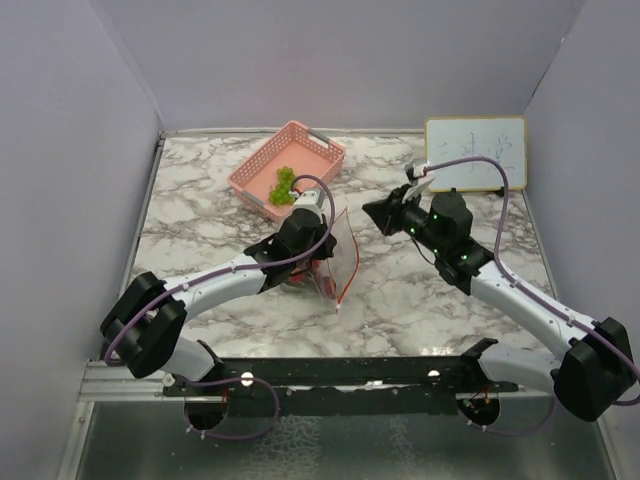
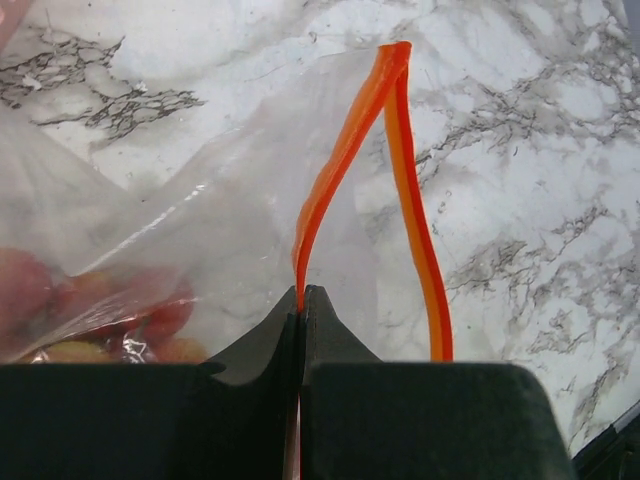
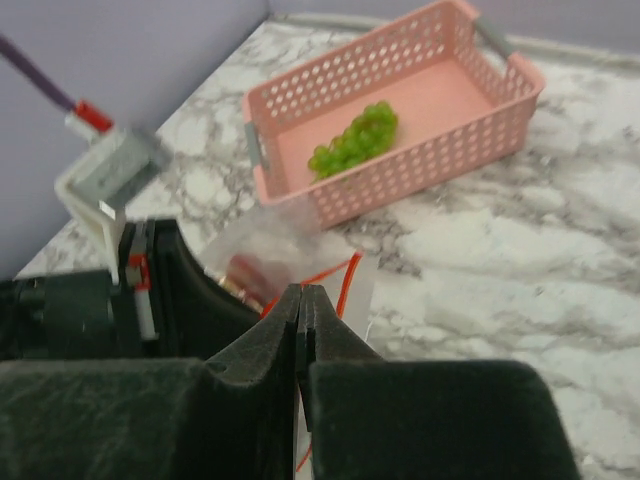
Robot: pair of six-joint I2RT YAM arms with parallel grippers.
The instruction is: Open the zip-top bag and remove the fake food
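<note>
The zip-top bag (image 1: 340,250) stands on the marble table, lifted by its mouth. My left gripper (image 1: 310,262) is shut on one side of its red-orange zip strip (image 2: 340,170); the other side of the strip bows away, so the mouth gapes. In the left wrist view the left gripper (image 2: 303,290) shows red fake food (image 2: 110,310) low in the bag. Green grapes (image 1: 283,185) lie in the pink basket (image 1: 262,165). My right gripper (image 1: 372,210) is shut, empty, and hangs right of the bag, apart from it. The right wrist view shows the right gripper (image 3: 302,290) in front of the bag (image 3: 280,250).
The pink mesh basket (image 3: 420,170) sits at the back left of the table, just behind the bag. A small whiteboard (image 1: 475,153) leans against the back right wall. Purple walls close in the table on three sides.
</note>
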